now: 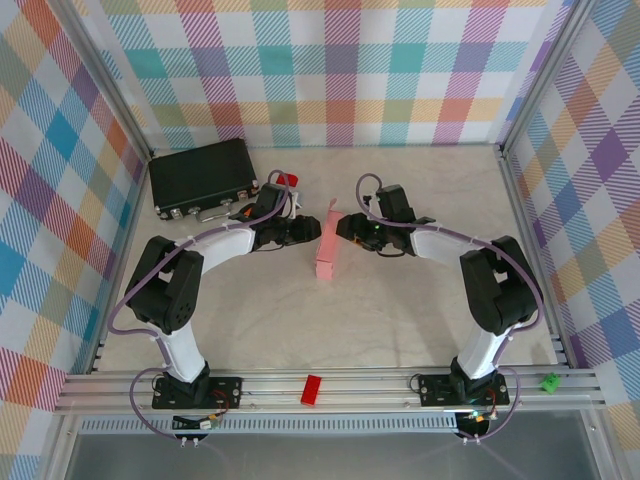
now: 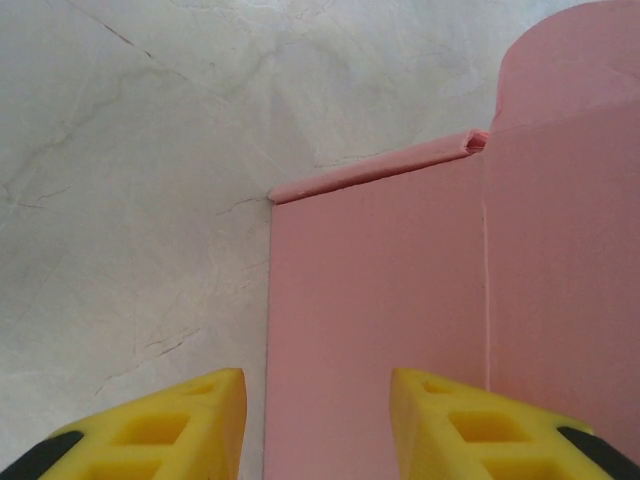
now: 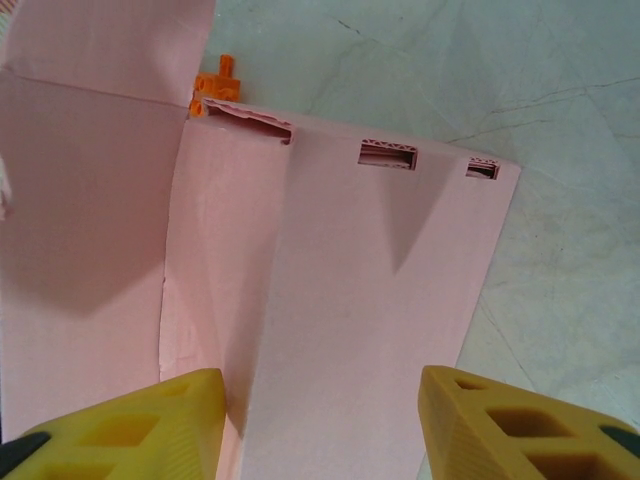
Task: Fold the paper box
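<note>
Mid-table, from the top external camera, we noted the paper box (image 1: 326, 245) standing partly raised as a narrow pink strip between the left gripper (image 1: 299, 232) and the right gripper (image 1: 346, 228), each close against one side of it. A black case (image 1: 203, 177) lay well apart at the far left. Jaw state could not be read from up there. Left wrist camera: yellow fingers (image 2: 180, 430) spread apart, nothing pinched. A flat pink panel ran ahead of them, its left edge over bare table (image 2: 130, 200), a doubled edge (image 2: 380, 170) across its far end, a rounded flap (image 2: 570, 70) at upper right. Right wrist camera: fingers spread wide too, empty. Creased card panels lay ahead, three small slots (image 3: 388, 153) along the far edge, a side flap (image 3: 80, 200) to the left. We judged the fold about midway: walls partly up, tabs not yet seated. The next move, as we read it, calls for pressing a wall upright along its crease and steering tabs into slots without buckling the thin card.
</note>
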Robot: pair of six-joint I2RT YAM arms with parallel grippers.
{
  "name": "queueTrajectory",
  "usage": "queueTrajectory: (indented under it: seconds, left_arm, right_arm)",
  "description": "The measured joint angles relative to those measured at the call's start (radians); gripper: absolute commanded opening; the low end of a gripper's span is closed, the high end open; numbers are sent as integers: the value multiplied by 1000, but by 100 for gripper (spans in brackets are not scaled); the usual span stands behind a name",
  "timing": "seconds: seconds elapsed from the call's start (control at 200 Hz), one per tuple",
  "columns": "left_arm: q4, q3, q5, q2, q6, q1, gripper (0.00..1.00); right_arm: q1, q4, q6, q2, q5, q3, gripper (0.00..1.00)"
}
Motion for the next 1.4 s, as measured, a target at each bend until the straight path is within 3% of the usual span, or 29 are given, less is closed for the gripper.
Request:
queueTrajectory:
  seconds: [0.335,0.75,0.89,1.09,1.3,1.4]
  left_arm:
    - [3,0,7,6,5,-1,42]
    - [-93,5,-159,-106,49,-1,48]
    - [-115,25,-201,-174,72,-3,58]
    - [-186,107,-210,-177,123,-48,95]
    - [-283,225,-278,-93,162,-148,98]
    - [-331,266,-301,-32,182,-163,93]
  right_arm:
    - [14,-41,-19,0,41,23,51]
    - [21,-86,-27,-72,98,14,52]
    - [21,-113,-49,-127,141,14,53]
    - [19,-151,-77,-174,204,-14,53]
    - [-12,-181,-93,-213,232,-90,53]
    - [-38,-202,-101,-246,245,-121,53]
